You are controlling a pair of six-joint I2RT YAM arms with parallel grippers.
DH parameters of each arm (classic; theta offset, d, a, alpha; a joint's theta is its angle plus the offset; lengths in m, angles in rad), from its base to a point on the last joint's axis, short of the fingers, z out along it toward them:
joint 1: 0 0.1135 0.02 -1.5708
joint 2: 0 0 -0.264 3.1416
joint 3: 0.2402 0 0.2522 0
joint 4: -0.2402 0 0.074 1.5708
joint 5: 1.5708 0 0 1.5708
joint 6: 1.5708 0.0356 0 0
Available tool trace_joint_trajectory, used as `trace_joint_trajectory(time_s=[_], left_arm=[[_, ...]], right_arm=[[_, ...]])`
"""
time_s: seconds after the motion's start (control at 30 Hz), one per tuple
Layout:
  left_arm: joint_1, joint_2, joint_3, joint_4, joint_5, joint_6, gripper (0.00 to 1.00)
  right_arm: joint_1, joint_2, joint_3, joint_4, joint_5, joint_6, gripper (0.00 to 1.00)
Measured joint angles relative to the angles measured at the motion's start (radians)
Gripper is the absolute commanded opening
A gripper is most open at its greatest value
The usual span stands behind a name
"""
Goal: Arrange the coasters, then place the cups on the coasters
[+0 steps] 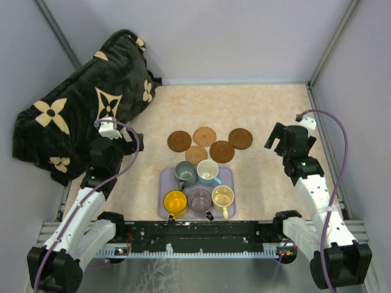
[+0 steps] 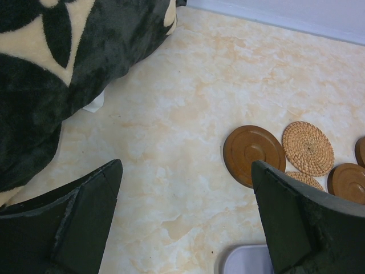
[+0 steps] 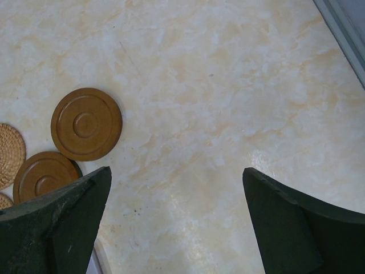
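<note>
Nearest, both arms hover empty. The left gripper and the right gripper are spread wide and nothing is touched by either.

Between the two, and slightly behind their fingertips, five cups are packed on a tray, several close enough to touch. A neighbour could be knocked or tipped when one cup is lifted, because little room is left for a finger and the handles point different ways.

To the right of the left gripper, and to the left of the right one, five coasters are bunched flat on the table. Being thin, they could slip from a pinch or be shoved into one another. If too little space is left between them, the cups may not sit clear.

Farther off, to the left of the left gripper, a blanket lies heaped, and a cable could be snagged on it.

No brand, label or writing can be read. Only cream flower and diamond shapes are seen on the blanket.
</note>
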Motion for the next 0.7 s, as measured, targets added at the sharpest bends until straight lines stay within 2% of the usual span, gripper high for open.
trace_joint_trajectory(time_s=[0.17,0.3,0.37,0.43,0.5,0.7], left_arm=[[0.000,0.013,0.000,0.001,0.011,-0.008,1.00],[0.000,0.031,0.000,0.002,0.032,-0.019,1.00],[0.000,0.040,-0.001,0.005,0.042,-0.023,1.00],[0.000,0.049,-0.004,0.015,0.052,-0.026,1.00],[0.000,0.061,-0.014,0.033,0.060,-0.030,1.00],[-0.004,0.122,-0.038,0.080,0.095,-0.032,1.00]], right_arm=[[0.001,0.016,-0.021,0.038,-0.055,-0.002,0.99],[0.021,0.106,-0.021,0.076,-0.067,-0.003,0.98],[0.051,0.161,-0.021,0.082,-0.062,-0.009,0.90],[0.089,0.212,-0.021,0.090,-0.056,-0.016,0.73],[0.113,0.252,-0.021,0.105,-0.057,-0.024,0.61],[0.121,0.369,0.018,0.163,-0.076,-0.039,0.52]])
